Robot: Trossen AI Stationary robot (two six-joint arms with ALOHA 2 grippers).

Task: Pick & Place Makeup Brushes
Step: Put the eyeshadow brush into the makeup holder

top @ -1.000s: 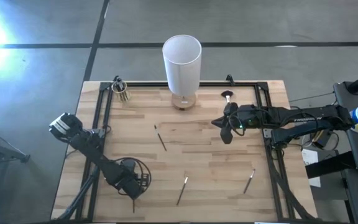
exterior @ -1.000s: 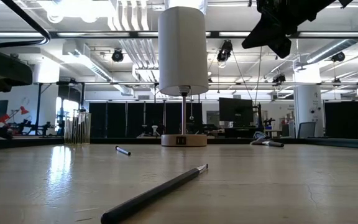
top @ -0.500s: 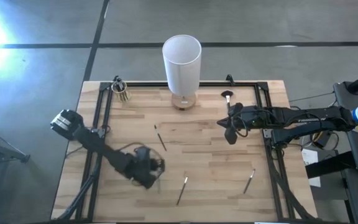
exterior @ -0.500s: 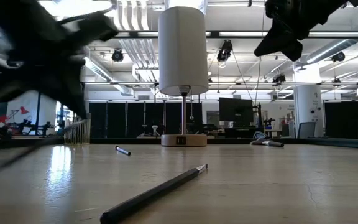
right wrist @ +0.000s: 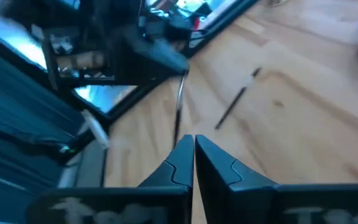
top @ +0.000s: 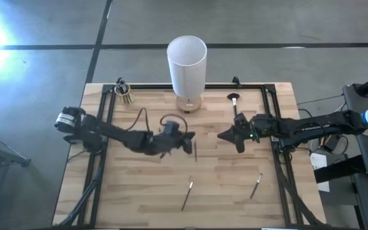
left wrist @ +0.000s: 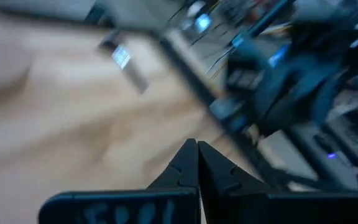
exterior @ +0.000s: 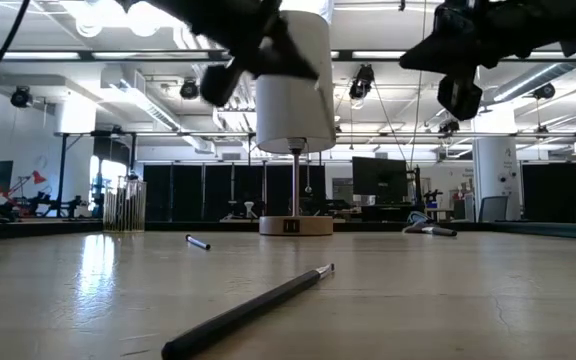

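My left gripper is over the middle of the table, shut on a thin dark makeup brush that points toward the table's near side; the brush also shows in the right wrist view. My right gripper hovers to its right, shut and empty. Loose brushes lie flat on the wood: one near the front middle, one at the front right, one under my left arm, and a fluffy-headed one at the far side. A small cup with several brushes stands at the far left corner. My left gripper holds the thin brush by one end, pinched between the shut fingers. The brush sticks out from the fingers toward the table's near side, clear of the table. The left wrist view does not show the place of contact.
A tall white cylinder on a round wooden base stands at the far middle of the table. A black frame rail runs along the table's left, far and right sides. My two grippers are close together over the table's middle.
My left gripper has swept from the table's near left corner toward the far edge and the right, to the table's middle, carrying the brush. My right gripper has come down a little.
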